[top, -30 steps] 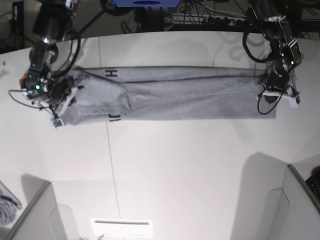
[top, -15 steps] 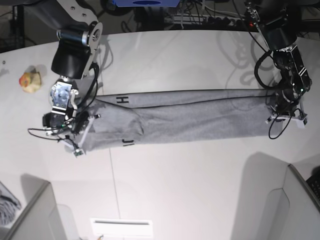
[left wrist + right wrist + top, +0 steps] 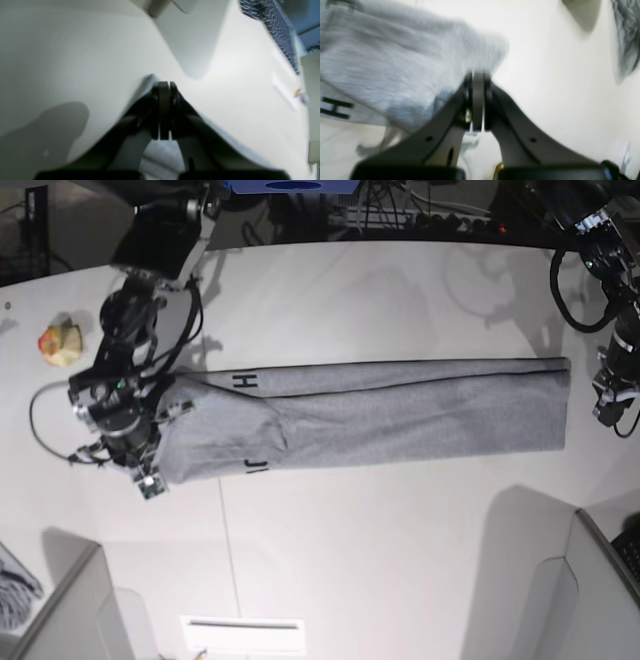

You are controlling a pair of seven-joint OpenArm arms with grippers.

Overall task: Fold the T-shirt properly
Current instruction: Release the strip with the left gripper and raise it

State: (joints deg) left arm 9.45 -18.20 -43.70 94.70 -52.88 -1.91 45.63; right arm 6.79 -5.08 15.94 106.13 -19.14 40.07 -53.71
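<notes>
The T-shirt (image 3: pixel 370 415) lies on the white table (image 3: pixel 350 560) as one long, narrow band, already doubled lengthwise, its long axis running from one gripper to the other. That line is what the next move turns on: the band probably has to be shortened end over end, so each end would travel along the axis, toward the opposite fingers.

The right gripper (image 3: pixel 478 82) has its jaws pressed together, and grey cloth shows beyond the tips and spreads away to one side of them, with a black letter H further out. In the base view this gripper (image 3: pixel 125 420) is above the end with the lettering, holding nothing.

The left gripper (image 3: pixel 164 86) also has its jaws closed tight. A thin grey edge of cloth shows just past the tips and trails back along one finger, but the gripper does not hold that end. In the base view the left gripper (image 3: pixel 612 395) stands just beyond the far hem, so the shirt stretches away from it toward the right arm.

Each arm is nearest its own end; neither is near the middle.
</notes>
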